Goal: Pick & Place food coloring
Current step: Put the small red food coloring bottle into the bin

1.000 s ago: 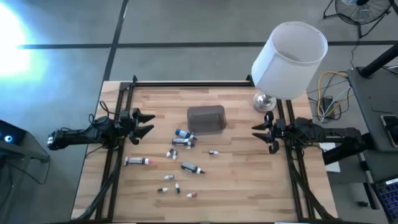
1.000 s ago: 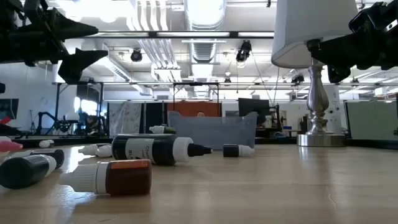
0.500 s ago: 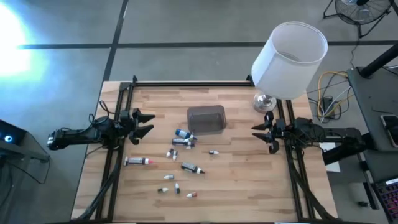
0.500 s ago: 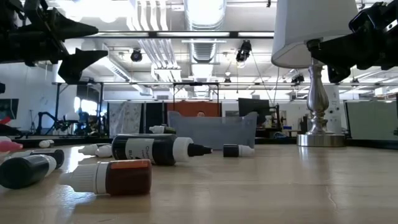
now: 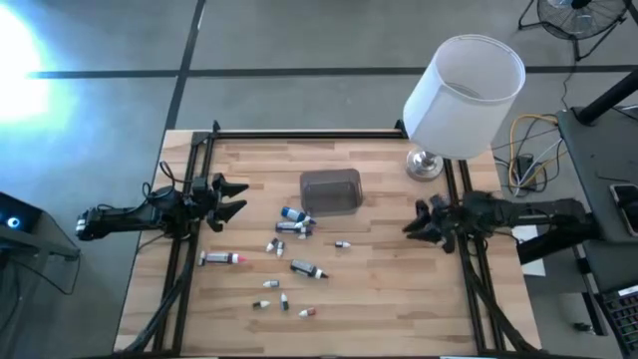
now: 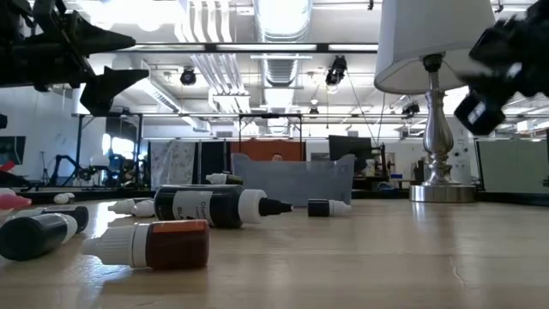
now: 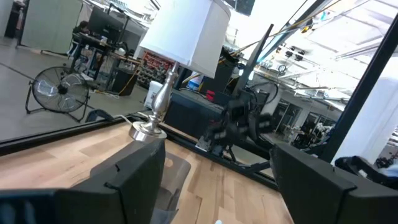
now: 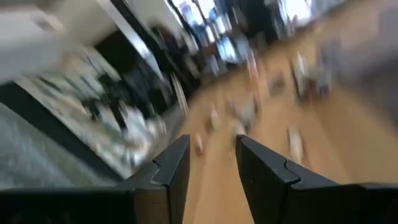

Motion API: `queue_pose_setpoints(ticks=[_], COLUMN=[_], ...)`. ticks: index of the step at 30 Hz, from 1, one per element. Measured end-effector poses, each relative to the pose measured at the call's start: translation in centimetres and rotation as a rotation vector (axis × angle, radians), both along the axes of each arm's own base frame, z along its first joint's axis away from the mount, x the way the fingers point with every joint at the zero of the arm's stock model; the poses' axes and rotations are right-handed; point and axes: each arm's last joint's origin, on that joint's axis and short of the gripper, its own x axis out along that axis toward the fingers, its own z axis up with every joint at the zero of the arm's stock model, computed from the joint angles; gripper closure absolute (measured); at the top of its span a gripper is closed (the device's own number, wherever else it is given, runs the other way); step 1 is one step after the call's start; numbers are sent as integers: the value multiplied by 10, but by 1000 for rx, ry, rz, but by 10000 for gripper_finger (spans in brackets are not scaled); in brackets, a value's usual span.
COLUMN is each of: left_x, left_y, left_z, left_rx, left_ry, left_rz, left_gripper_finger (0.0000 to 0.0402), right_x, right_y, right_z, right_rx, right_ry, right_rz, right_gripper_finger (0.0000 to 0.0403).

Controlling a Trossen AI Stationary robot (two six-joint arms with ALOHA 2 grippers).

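The food coloring bottles [image 5: 295, 227] lie on their sides, scattered over the middle of the wooden table. In the low view a black bottle [image 6: 210, 206] and a red-brown bottle [image 6: 150, 245] lie nearest. My left gripper [image 5: 239, 197] hovers open at the table's left side, above the table [image 6: 137, 57], pointing toward the bottles; its wrist view shows its wide finger gap [image 7: 217, 168]. My right gripper [image 5: 411, 225] is open at the table's right side, right of a small bottle [image 5: 342, 243]. It shows blurred in the low view [image 6: 480, 112]; in its wrist view [image 8: 211, 155] the scene behind the fingers is blurred.
A grey translucent tub [image 5: 331, 191] stands just beyond the bottles. A lamp with a white shade [image 5: 464, 85] has its metal base [image 5: 424, 165] on the far right corner, close to my right arm. Black frame rails [image 5: 184, 289] run along the table's left and right sides.
My right gripper has turned about its wrist, tipped downward and dropped lower toward the table, shifting slightly toward the near edge; it is blurred with motion. My left arm and the bottles have kept still.
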Motion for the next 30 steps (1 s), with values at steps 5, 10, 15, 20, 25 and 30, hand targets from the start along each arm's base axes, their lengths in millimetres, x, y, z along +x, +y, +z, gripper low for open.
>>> queue_pose_setpoints(ticks=[5, 10, 15, 20, 25, 30], left_x=[0, 0, 0, 0, 0, 0], left_y=[0, 0, 0, 0, 0, 0], left_z=[0, 0, 0, 0, 0, 0], left_rx=[0, 0, 0, 0, 0, 0], left_ry=[1, 1, 1, 2, 2, 2], left_rz=[0, 0, 0, 0, 0, 0], left_gripper_finger=[134, 134, 134, 134, 134, 134], right_x=[23, 63, 116, 165, 203, 222], right_y=[7, 16, 23, 31, 30, 30], right_z=[11, 22, 28, 18, -5, -6], right_rx=[0, -280, -327, -345, -281, -501], right_ry=[239, 490, 608, 713, 827, 859], right_rz=[-59, -49, -80, -42, -1, 27], right_gripper_finger=[278, 282, 296, 293, 245, 185])
